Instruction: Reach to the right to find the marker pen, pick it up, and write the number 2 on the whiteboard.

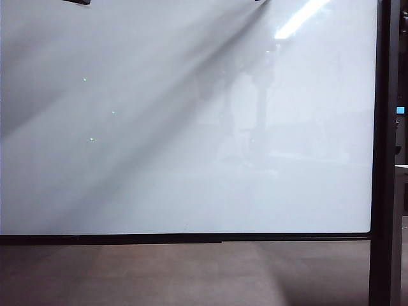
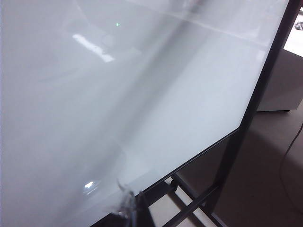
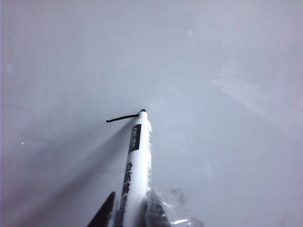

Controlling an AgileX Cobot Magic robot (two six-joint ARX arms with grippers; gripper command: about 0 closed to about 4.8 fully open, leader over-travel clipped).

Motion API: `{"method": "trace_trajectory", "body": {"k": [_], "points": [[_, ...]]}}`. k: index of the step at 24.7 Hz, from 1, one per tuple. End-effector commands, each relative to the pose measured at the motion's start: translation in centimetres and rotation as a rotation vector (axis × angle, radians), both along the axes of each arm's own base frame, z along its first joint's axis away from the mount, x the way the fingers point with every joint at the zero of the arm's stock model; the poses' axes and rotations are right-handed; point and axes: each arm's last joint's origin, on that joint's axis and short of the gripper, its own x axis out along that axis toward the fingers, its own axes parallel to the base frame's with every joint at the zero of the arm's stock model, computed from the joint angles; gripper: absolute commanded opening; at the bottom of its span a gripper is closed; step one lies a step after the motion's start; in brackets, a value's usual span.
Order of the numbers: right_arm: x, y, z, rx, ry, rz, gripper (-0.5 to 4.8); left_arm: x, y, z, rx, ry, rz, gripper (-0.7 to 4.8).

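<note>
Board (image 1: 185, 127) fills nearly the whole exterior view: glossy white, thin black edging along the lower edge, black post (image 1: 384, 153) at its right side. A slanted glare streak sits near the board's upper right corner. Brown floor (image 1: 159, 274) below the lower edge.

Left claw (image 2: 130, 208): only clear fingertips show in the left wrist view, near the board's lower edge and its black frame. Cannot tell how far they stand apart; nothing seen between them.

Right claw (image 3: 135, 215): closed tight around the pen (image 3: 137, 161), one dark finger and one clear-wrapped finger either side of the barrel. Pen has a white barrel with a black label and print, dark tip. Tip is touching the board face.

Stroke (image 3: 124, 117): short thin black line, slightly curved, running off sideways from the pen tip. Only this first part of the 2 is on the board.
</note>
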Motion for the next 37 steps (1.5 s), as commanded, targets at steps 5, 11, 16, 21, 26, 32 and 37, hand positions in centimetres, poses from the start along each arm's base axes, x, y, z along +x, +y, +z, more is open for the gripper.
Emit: {"method": "trace_trajectory", "body": {"k": [5, 11, 16, 21, 26, 32, 37], "points": [[-0.17, -0.06, 0.36, 0.007, -0.019, -0.002, -0.01, -0.10, 0.01, 0.40, -0.004, -0.020, -0.006, -0.05], [-0.13, -0.06, 0.25, 0.001, -0.009, -0.003, -0.01, -0.10, 0.01, 0.40, -0.004, -0.020, -0.006, -0.05], [-0.10, -0.05, 0.22, 0.001, -0.008, -0.004, -0.01, -0.10, 0.01, 0.40, -0.004, -0.020, -0.006, -0.05], [-0.09, -0.06, 0.21, 0.001, -0.007, -0.006, -0.01, -0.10, 0.01, 0.40, -0.004, -0.020, -0.006, -0.05], [0.00, -0.02, 0.12, 0.000, -0.005, -0.007, -0.01, -0.10, 0.01, 0.40, -0.004, -0.020, -0.006, -0.05], [0.02, -0.02, 0.10, 0.000, -0.004, -0.010, -0.01, -0.09, 0.01, 0.39, -0.003, -0.020, -0.006, -0.05], [0.17, 0.05, -0.04, 0.000, -0.002, -0.010, -0.01, -0.10, 0.01, 0.40, -0.004, -0.020, -0.006, -0.05]]}}
